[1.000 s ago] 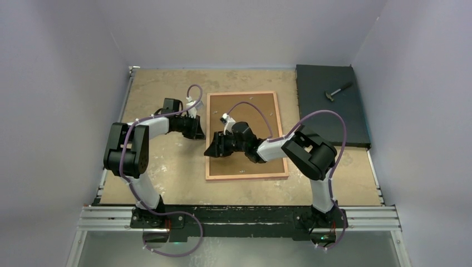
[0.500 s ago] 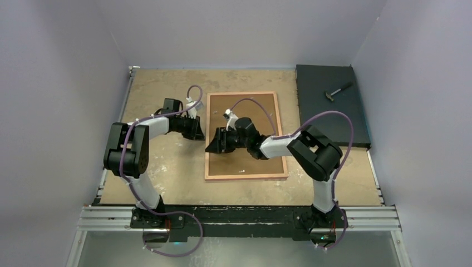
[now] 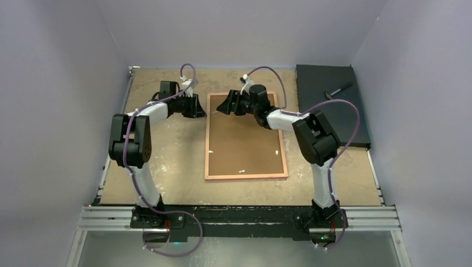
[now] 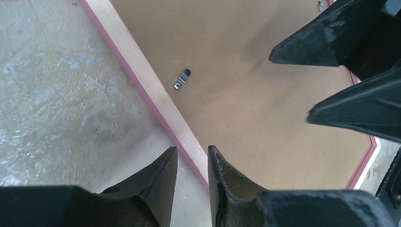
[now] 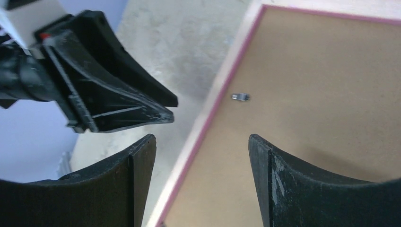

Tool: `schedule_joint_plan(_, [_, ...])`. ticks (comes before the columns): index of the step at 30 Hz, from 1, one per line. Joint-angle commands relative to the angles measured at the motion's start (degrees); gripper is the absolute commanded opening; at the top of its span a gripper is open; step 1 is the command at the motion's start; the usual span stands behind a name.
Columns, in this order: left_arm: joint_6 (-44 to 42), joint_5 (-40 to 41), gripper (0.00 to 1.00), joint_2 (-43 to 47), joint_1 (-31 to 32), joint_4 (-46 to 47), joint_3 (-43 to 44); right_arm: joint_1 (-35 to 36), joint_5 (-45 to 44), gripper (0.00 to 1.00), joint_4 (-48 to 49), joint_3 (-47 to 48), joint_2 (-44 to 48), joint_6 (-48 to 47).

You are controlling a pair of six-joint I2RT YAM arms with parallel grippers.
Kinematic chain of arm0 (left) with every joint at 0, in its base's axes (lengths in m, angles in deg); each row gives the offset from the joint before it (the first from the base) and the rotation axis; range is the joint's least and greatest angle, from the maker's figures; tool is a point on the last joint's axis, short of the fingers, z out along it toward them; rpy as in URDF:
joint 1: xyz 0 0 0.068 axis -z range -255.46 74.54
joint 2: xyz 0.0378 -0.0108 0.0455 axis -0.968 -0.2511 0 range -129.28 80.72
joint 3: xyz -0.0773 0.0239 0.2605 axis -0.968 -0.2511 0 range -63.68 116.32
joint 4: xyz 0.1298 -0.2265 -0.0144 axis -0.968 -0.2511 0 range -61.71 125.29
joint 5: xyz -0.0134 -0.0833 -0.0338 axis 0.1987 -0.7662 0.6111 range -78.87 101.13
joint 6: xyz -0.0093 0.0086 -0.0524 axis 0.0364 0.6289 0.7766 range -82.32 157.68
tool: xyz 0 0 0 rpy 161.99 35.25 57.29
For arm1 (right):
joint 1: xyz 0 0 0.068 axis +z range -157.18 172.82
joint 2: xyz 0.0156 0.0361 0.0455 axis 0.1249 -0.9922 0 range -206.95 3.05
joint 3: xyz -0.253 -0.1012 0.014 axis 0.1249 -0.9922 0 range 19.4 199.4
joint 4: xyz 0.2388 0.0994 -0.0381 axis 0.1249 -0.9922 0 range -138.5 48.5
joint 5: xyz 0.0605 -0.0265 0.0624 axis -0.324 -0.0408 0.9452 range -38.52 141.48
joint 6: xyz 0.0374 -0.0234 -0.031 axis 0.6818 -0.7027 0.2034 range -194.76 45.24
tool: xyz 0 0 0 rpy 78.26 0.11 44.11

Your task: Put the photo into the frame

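The frame lies face down in the middle of the table, its pale wood rim edged with pink. A brown backing board fills it, with a small metal tab near the left rim. The photo is hidden. My left gripper hovers at the frame's far left corner, its jaws a little apart astride the rim and holding nothing. My right gripper hangs over the frame's far end, facing the left one. Its jaws are wide open above the rim and board, and empty.
A dark mat lies at the back right corner with a small hammer on it. Rough tan table surface surrounds the frame. Walls close in the left, back and right sides.
Both grippers moved from the frame's middle left edge to its far end. The left jaws parted slightly and the right jaws spread wider. The frame stayed flat.
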Motion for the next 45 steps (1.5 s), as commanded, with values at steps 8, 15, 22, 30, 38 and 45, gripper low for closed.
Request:
schedule_joint_plan(8, [5.3,-2.2,0.22,-6.8,-0.2,6.1,0.4,0.5,0.0,0.73,-1.5,9.1,-9.7,-0.7])
schedule_joint_plan(15, [4.5,-2.2,0.17,-7.4,-0.2,6.2,-1.0,0.7,0.4,0.71,0.1,12.9,-14.2,1.7])
schedule_joint_plan(22, [4.0,-2.0,0.13,-7.3,-0.2,6.1,-1.6,1.8,0.6,0.68,0.2,14.7,-16.5,3.5])
schedule_joint_plan(30, [4.0,-1.8,0.12,-6.2,-0.1,6.3,-2.8,3.0,0.1,0.68,2.4,13.6,-17.5,6.0])
schedule_joint_plan(38, [2.9,-1.9,0.11,-5.7,0.0,5.5,-3.0,3.0,-1.9,0.68,0.2,16.8,-19.1,6.5])
schedule_joint_plan(45, [2.7,-2.3,0.11,-5.6,-0.1,5.8,-3.7,3.0,-2.9,0.67,-2.2,18.3,-19.2,5.4])
